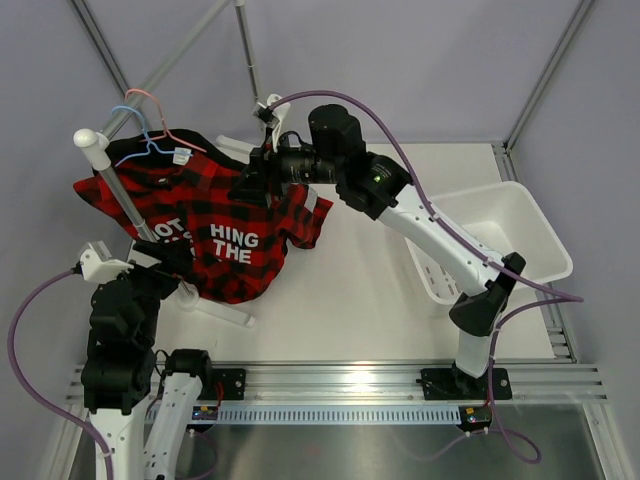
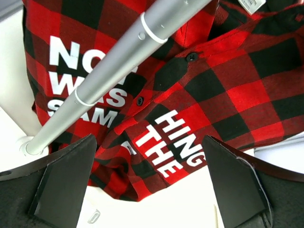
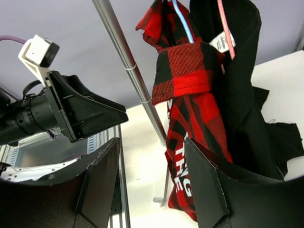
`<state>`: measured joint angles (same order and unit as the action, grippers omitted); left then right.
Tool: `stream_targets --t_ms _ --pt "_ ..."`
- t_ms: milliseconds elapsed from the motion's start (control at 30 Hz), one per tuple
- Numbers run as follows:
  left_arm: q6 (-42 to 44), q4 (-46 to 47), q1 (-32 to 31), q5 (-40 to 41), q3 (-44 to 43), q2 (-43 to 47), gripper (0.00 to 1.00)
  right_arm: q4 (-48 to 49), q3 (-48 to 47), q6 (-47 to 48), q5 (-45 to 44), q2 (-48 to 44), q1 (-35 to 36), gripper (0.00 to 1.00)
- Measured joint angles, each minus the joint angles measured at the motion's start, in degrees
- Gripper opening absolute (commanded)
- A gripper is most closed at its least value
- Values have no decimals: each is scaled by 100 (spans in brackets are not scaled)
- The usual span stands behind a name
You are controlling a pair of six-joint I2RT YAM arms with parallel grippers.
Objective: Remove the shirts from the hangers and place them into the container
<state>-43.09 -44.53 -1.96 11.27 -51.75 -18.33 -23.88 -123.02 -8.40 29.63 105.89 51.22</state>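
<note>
Fingers (image 2: 61,185) of the left gripper (image 2: 147,194) stand spread wide and empty, in front of the lower part of the plaid shirt (image 2: 223,90). The right gripper (image 3: 154,190) has its fingers partly apart. Plaid cloth lies against the inner face of the finger at 3 o'clock and bare table shows beside the other, so it has no clamp on anything.

In the top view both shirts hang at about 10 o'clock, and the container (image 1: 495,225) sits well apart at 3 o'clock. The plaid shirt hangs on the light blue hanger (image 3: 183,21), and the black shirt (image 3: 242,95) hangs just behind it on the pink hanger (image 3: 225,23).

I judge the cloth to be light, limp and easy to bunch. It will sag and drag rather than lift as a sheet, and the thin wire will swing on the rack pole (image 2: 118,71). The collar or a shoulder seam looks like the best hold, since the fabric is doubled there and can be peeled over the wire's end.

The hanger shoulders are buried inside the cloth. Buttons show along the placket, but I cannot tell whether they are fastened. From above, the black shirt is almost wholly hidden behind the plaid.
</note>
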Motion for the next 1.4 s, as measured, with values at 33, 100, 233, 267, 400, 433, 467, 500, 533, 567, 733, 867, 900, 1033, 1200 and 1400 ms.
stream_targets --t_ms 33,100,233,267,400,433,467,500,533,567,733,867,900,1033,1200,1400 --pt "11 4 -2 -33 0 -31 99 -4 -35 22 -4 17 17 65" --pt "24 4 -2 -85 0 -46 99 -4 -61 57 -11 42 22 65" --pt "83 7 -2 -129 0 -39 99 -24 -151 125 -20 195 20 65" --pt "94 7 -2 -146 0 -39 99 -39 -184 138 -20 249 22 66" --pt "131 9 0 -219 0 -39 99 -177 -426 264 -57 549 22 67" --pt "138 13 -2 -247 0 -39 99 -225 -490 295 -70 619 22 68" --pt "149 24 -2 -264 0 -39 99 -256 -549 317 -83 675 22 68" --pt "153 46 -2 -293 2 -42 99 -282 -629 356 -125 752 22 69" --pt "164 68 -2 -330 4 -42 99 -321 -719 391 -160 826 22 69" --pt "173 101 -2 -358 13 -39 99 -352 -811 426 -184 894 22 69" --pt "232 221 -2 -452 166 -42 99 -439 -929 518 -262 981 22 70" --pt "243 278 0 -516 310 -48 99 -433 -929 544 -304 979 22 72" --pt "247 302 -2 -533 343 -48 99 -433 -929 568 -323 975 22 72" --pt "260 380 -2 -616 468 -52 99 -533 -1058 651 -470 962 20 74" --pt "282 439 -2 -667 551 -55 99 -708 -1744 796 -522 1038 15 75" --pt "321 457 -2 -699 555 -55 99 -691 -1947 848 -608 1036 4 77"
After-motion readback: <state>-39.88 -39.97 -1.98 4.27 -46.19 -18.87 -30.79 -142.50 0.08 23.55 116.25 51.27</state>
